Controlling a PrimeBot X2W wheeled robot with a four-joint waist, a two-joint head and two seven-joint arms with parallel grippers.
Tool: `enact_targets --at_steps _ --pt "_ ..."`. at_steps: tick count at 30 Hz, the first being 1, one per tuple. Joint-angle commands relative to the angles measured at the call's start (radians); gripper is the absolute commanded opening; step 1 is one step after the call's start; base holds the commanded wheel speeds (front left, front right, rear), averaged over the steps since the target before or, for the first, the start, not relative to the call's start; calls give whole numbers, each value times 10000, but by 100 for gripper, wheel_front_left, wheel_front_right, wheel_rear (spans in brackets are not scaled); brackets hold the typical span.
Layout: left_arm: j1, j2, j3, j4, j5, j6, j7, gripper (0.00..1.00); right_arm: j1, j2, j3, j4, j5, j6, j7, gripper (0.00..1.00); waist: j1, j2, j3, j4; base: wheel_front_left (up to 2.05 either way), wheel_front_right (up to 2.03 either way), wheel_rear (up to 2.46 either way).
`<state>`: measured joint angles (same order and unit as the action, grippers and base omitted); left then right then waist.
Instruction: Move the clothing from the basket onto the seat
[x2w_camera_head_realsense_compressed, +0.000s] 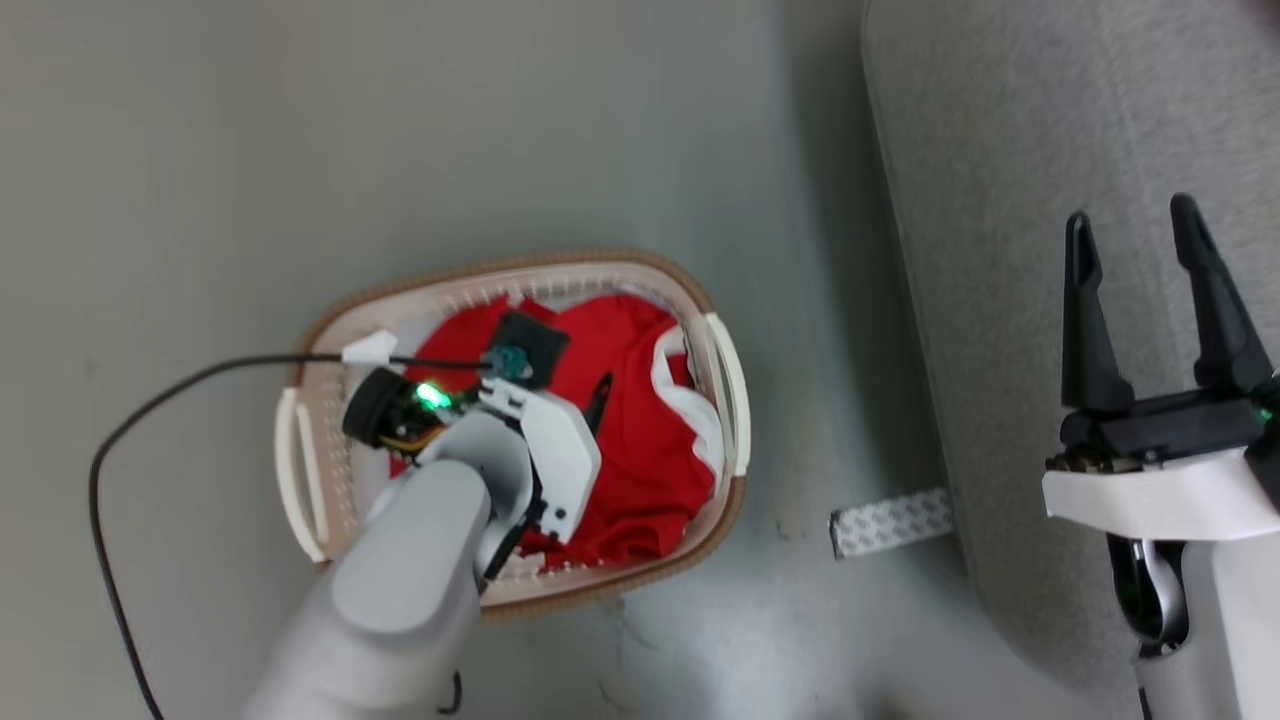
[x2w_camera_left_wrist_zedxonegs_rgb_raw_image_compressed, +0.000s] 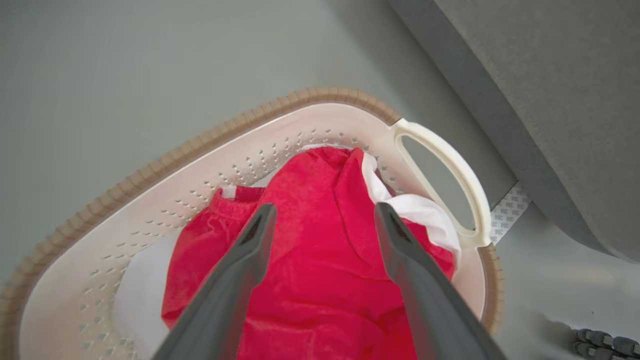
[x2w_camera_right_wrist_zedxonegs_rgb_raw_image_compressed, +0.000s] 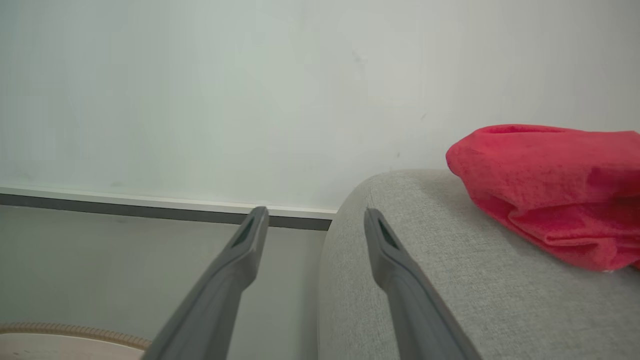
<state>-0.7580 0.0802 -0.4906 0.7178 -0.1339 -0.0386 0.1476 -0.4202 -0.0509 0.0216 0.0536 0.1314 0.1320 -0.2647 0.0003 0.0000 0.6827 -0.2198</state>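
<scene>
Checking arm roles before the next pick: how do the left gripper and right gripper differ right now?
Place: the left gripper hangs above the basket, over the red clothing; the right gripper is over the grey seat.
Pose: the left gripper points down into the basket; the right gripper points roughly level across the seat's edge.
Shared: both are open, with nothing between the fingers.
</scene>
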Motion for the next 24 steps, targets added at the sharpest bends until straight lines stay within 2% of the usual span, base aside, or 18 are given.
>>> enact_targets --at_steps 1,13,18,24 --pt "-213 54 17 130 88 14 -91 100 -240 6 3 -110 90 -25 4 100 -3 0 1001 -253 0 0 0" --pt "-2042 -83 -259 2309 286 66 -155 100 -849 3 420 -969 -169 -25 3 100 -3 0 2774 -132 0 0 0" --pt "-2500 -128 -505 3109 415 344 -598 100 -498 3 340 -1271 -248 -27 3 100 -3 0 3056 -73 0 0 0" --pt "-2935 -155 -686 4000 424 420 -948 100 -362 5 397 -1438 -278 -27 3 100 -3 0 3271 -136 0 0 0"
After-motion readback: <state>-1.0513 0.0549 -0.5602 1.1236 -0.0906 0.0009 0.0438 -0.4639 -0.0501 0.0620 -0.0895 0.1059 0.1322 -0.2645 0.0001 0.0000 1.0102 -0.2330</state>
